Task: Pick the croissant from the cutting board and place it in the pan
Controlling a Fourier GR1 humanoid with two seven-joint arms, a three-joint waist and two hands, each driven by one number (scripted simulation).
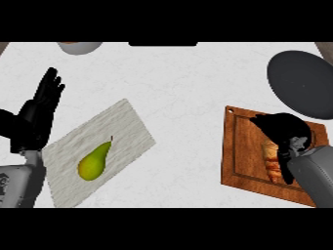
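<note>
A wooden cutting board (242, 166) lies at the right of the counter. On it rests the croissant (272, 161), golden brown and mostly hidden under my right hand (288, 131). That hand hovers over the board with its fingers curled down around the croissant's far end. The dark round pan (307, 83) sits beyond the board at the upper right, with nothing in it. My left hand (32, 117) stands open at the left, fingers up, resting.
A green pear (94, 162) lies on a pale cloth placemat (126, 127) left of centre. A grey bowl (79, 47) shows at the counter's far edge. Bare white counter lies between the placemat and the board.
</note>
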